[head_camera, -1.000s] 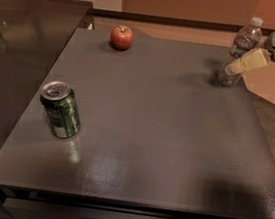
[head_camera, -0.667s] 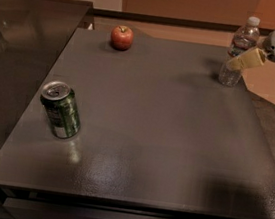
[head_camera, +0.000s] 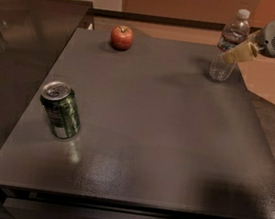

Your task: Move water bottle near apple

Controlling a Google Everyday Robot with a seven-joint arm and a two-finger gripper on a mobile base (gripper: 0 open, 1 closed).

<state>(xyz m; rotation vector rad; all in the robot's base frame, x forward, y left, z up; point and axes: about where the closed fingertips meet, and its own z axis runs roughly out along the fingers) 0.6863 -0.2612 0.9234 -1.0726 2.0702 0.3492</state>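
The water bottle (head_camera: 231,39) is clear with a white cap and a dark label band, and stands at the table's far right corner, leaning slightly. My gripper (head_camera: 237,54) reaches in from the right edge and is shut on the water bottle at its middle, with a yellowish finger (head_camera: 241,53) lying across it. The apple (head_camera: 122,37), red with a short stem, sits at the far edge left of centre, well to the left of the bottle.
A green can (head_camera: 60,110) stands near the left edge of the dark table (head_camera: 154,134). A dark glossy counter (head_camera: 17,65) adjoins the table on the left. The table's right edge drops off to the tan floor (head_camera: 272,79).
The gripper and the water bottle have shifted together a little to the left and up. The apple and the can have not moved.
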